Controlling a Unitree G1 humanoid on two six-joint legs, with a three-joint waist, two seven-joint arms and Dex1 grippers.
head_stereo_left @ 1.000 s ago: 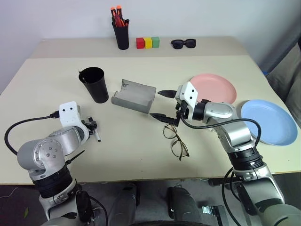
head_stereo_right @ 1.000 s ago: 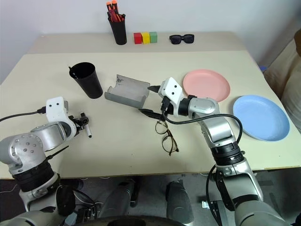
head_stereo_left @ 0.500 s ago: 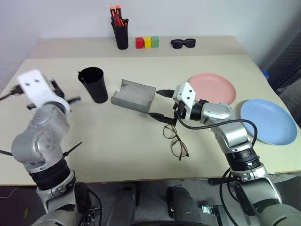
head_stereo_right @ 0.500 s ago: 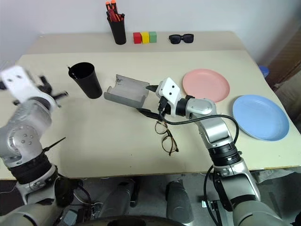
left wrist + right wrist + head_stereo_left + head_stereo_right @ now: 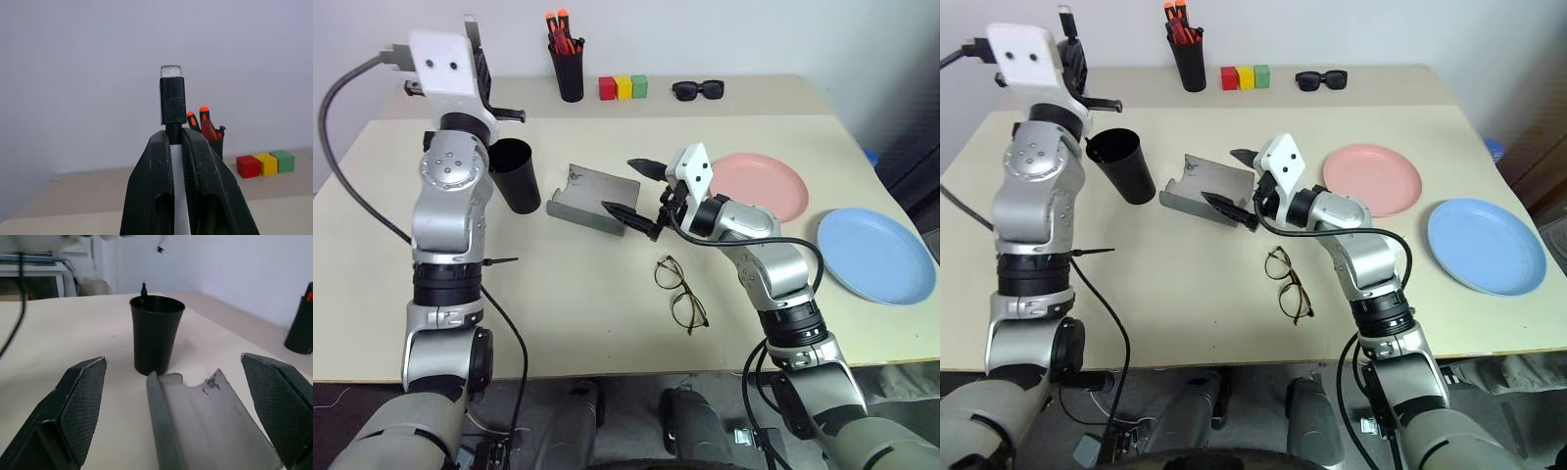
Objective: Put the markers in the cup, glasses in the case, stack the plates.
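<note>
Beige table [image 5: 607, 323]: at its left, the left gripper [image 5: 172, 142], jaws clamped on a white marker with black ends [image 5: 172, 100], hangs above the matte black tapered cup [image 5: 514, 174]. Marker step in hand; next, I judge, tip it down into the cup. Right gripper [image 5: 636, 189], jaws spread wide and empty, hovers at the open grey felt case [image 5: 590, 197]; wire-framed glasses [image 5: 680, 293] lie nearby.

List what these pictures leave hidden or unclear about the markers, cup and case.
- Marker in the left gripper: its lower length is hidden between the shut fingers in the left wrist view.
- Cup: a thin tip shows at the rim; what it belongs to is hidden by the wall.
- Case: its near end is cut off by the right wrist view's edge.
</note>
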